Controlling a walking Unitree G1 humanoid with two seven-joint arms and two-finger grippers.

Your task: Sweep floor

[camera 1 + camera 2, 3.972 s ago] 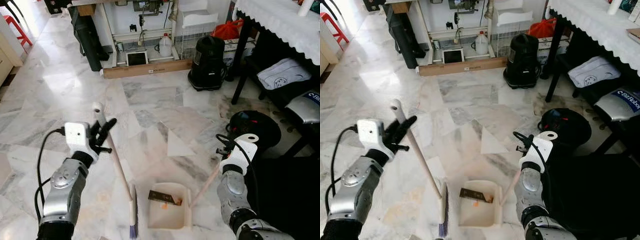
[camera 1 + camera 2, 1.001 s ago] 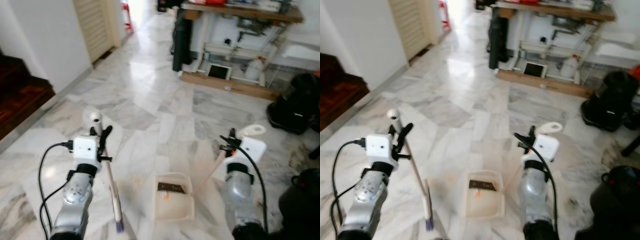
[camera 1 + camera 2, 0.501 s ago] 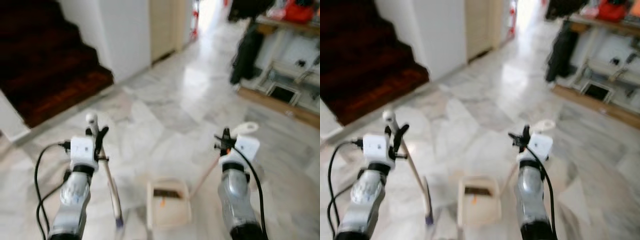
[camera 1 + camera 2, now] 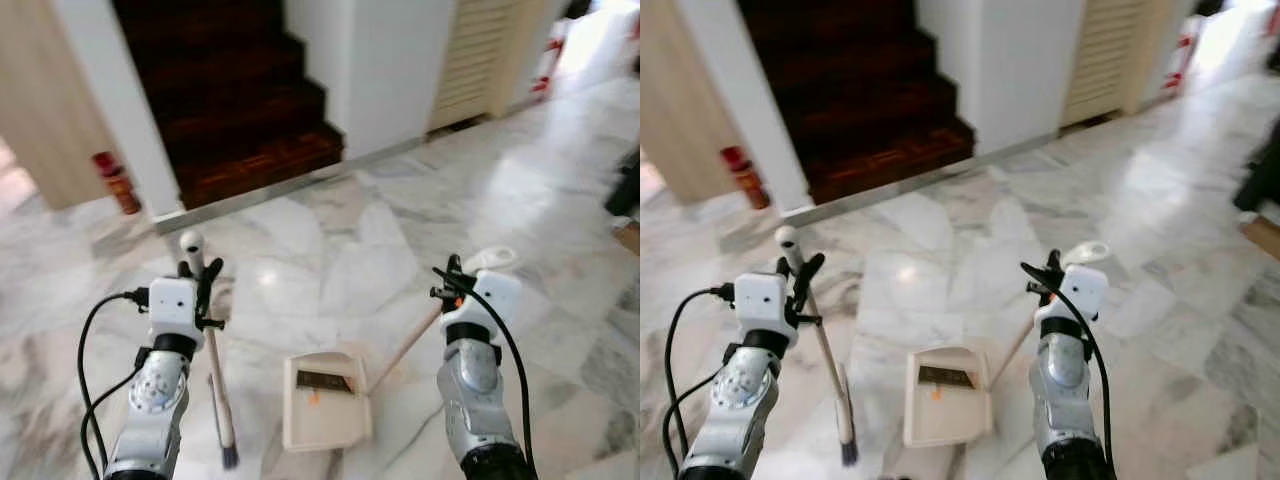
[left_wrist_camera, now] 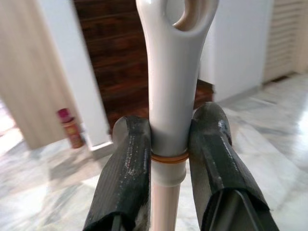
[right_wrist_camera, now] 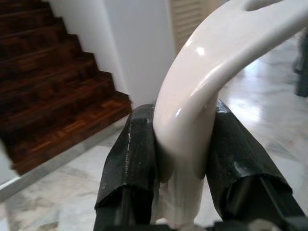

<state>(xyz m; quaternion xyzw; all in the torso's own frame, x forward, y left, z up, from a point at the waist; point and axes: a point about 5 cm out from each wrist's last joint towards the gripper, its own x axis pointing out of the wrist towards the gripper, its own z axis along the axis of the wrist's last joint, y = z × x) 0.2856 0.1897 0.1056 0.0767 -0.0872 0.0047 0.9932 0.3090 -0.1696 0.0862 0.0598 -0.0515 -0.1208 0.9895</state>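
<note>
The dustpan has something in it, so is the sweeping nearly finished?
Partly, at best. The dustpan holds a dark scrap and an orange bit, so some litter looks collected. In hand: the left gripper grips the broom, and the right gripper grips the dustpan's long handle. Left: the marble floor near the dark stairs; whether it needs sweeping I can't tell.

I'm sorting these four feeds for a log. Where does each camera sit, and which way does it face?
Left eye view: on the head, looking forward and down at the marble floor, stairs, dustpan; both arms show.
Right eye view: same head, same scene.
Left wrist view: along the left gripper, clamped on the broom handle.
Right wrist view: along the right gripper, clamped on the dustpan handle.
Both wrist views share the stairs.
</note>
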